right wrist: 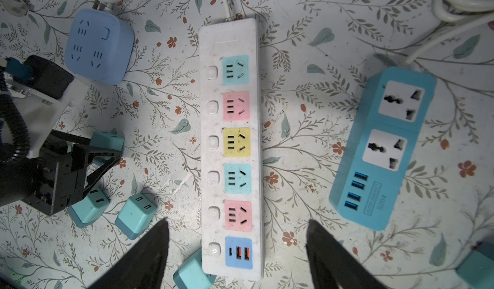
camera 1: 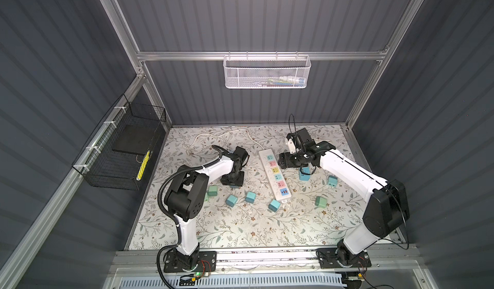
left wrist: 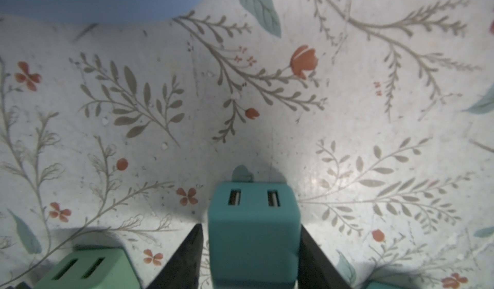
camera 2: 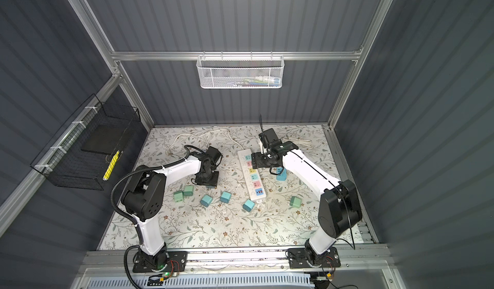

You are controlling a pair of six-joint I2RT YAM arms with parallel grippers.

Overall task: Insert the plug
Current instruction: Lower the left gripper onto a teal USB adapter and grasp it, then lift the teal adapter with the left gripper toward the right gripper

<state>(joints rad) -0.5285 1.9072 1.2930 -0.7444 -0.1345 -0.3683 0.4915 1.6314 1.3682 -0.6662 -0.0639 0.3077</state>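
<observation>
Plug [left wrist: 252, 229], teal with two slots in its end face, stands on the floral counter [left wrist: 267, 114] between my left jaws. They stand close on either side of it, one against its side, the other with a thin sliver of counter showing beside it. I cannot tell whether they are pressing on it. A green plug [left wrist: 88, 269] lies just beside, outside the jaws.

In both top views my left arm [camera 1: 213, 167] [camera 2: 184, 168] points down at the counter to the left of the white power strip [camera 1: 275, 175] [camera 2: 252, 176], near it but apart. All the strip's coloured sockets [right wrist: 236, 142] are empty.

My right jaws are wide apart and hold nothing. They hang above the strip, one on each side of its USB end. A blue socket block [right wrist: 382, 146] lies to one side of the strip, and more loose plugs [camera 1: 250, 196] lie scattered on the counter.
</observation>
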